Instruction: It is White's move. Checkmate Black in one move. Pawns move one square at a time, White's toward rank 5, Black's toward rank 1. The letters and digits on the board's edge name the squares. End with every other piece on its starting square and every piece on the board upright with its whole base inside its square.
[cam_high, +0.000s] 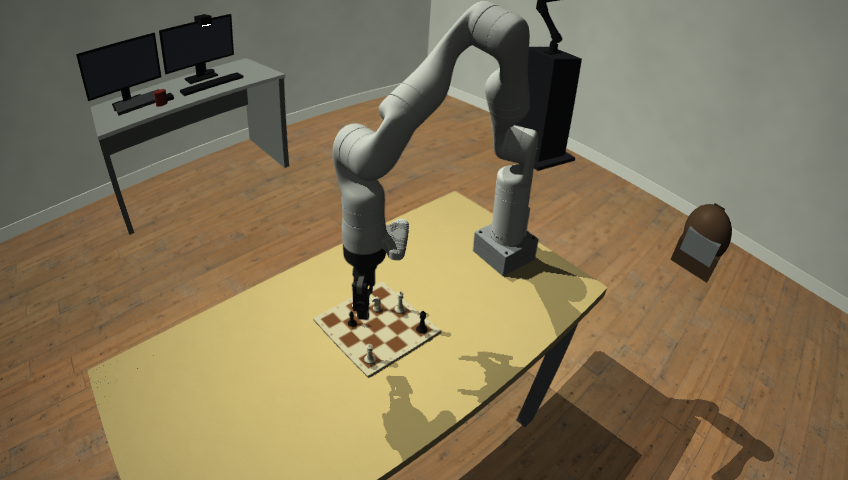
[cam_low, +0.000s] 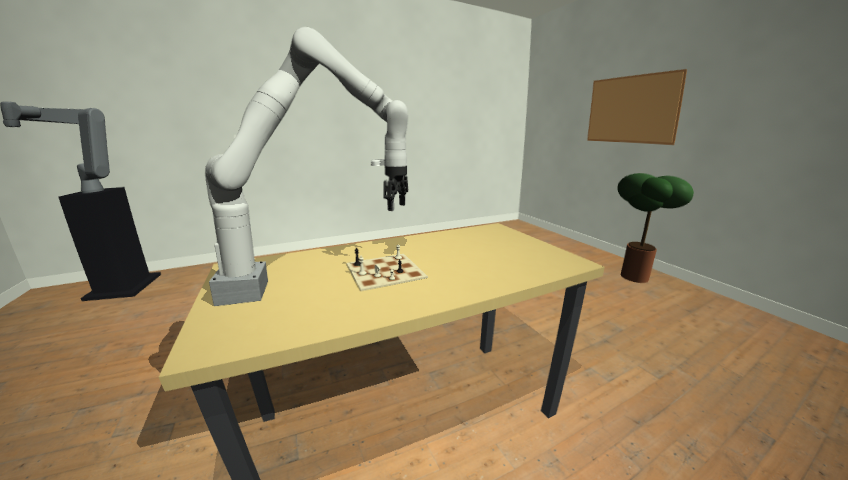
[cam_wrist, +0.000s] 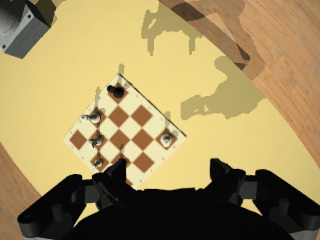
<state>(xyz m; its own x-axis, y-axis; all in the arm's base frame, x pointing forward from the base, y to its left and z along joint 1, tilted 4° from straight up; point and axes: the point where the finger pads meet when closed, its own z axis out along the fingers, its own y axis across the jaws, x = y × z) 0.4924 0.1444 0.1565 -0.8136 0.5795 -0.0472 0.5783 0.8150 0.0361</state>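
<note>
The small chessboard (cam_high: 377, 330) lies on the yellow table; it also shows in the exterior view (cam_low: 386, 273) and in the wrist view (cam_wrist: 126, 135). A tall black piece (cam_high: 421, 321) stands at the board's right corner. A tall white piece (cam_high: 400, 302) and a shorter white piece (cam_high: 376, 304) stand along the far edge. A black pawn (cam_high: 352, 320) stands on the left side, and a white pawn (cam_high: 370, 354) stands near the front corner. All of them look upright. My gripper (cam_low: 395, 199) hangs high above the board, open and empty; its fingers frame the lower part of the wrist view (cam_wrist: 170, 180).
The arm's grey base (cam_high: 504, 249) is bolted to the table's far right corner. The table edge (cam_high: 523, 356) runs about a board's width to the right of the board. A desk with monitors (cam_high: 178, 89) stands far behind.
</note>
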